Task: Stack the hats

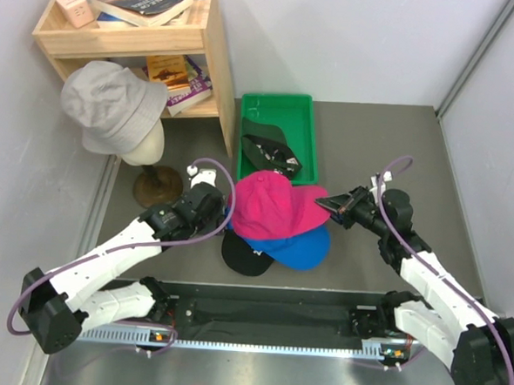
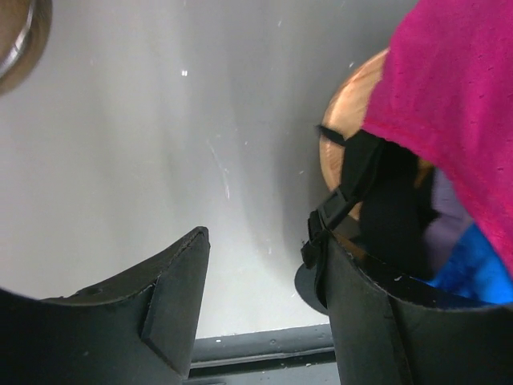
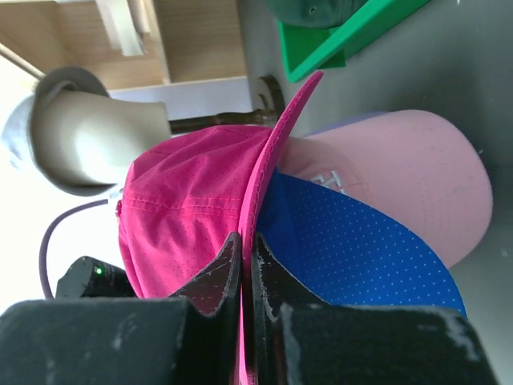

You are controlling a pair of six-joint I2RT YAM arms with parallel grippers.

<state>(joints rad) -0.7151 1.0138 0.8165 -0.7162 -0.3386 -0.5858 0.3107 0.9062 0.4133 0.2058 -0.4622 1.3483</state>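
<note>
The hats lie in a pile at the table's middle. A magenta cap point(image 1: 274, 207) is on top, over a bright blue cap point(image 1: 304, 246) and a black cap point(image 1: 246, 255). A pink cap point(image 3: 417, 176) shows under the blue one point(image 3: 353, 249). My right gripper point(image 1: 333, 204) is shut on the magenta cap's brim point(image 3: 276, 152), pinching its edge between the fingertips. My left gripper point(image 2: 264, 265) stands open at the pile's left side, nothing between its fingers, with the black cap's strap point(image 2: 353, 184) beside its right finger. A dark green cap point(image 1: 273, 150) lies in the green tray point(image 1: 310, 117).
A mannequin head wearing a grey bucket hat point(image 1: 114, 105) stands on a round base point(image 1: 157, 186) at the left. Behind it is a wooden shelf point(image 1: 213, 59) holding books. Grey walls close in the table at the left and right.
</note>
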